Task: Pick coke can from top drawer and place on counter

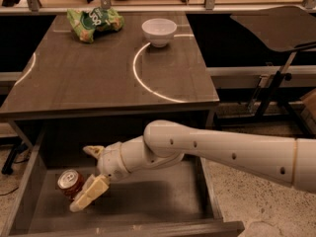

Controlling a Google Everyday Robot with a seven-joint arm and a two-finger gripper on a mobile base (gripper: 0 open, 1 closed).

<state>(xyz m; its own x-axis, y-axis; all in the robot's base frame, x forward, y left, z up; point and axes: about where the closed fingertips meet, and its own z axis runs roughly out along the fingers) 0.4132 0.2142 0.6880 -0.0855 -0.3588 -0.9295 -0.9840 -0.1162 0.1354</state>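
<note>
The coke can [70,182], red with a silver top, stands upright in the left part of the open top drawer [148,216]. My gripper [88,174] reaches down into the drawer from the right on a long white arm. Its fingers are spread: one pale finger [89,194] lies in front of and right of the can, the other [93,150] is behind it. The can sits at the gap between them, partly overlapped by the front finger. The counter [98,78] above the drawer is a dark wood-grain top with a pale curved line.
A green snack bag [92,22] and a white bowl [159,31] sit at the far side of the counter. A dark chair [276,28] stands to the right. The drawer's low side walls [24,201] flank the can and the gripper.
</note>
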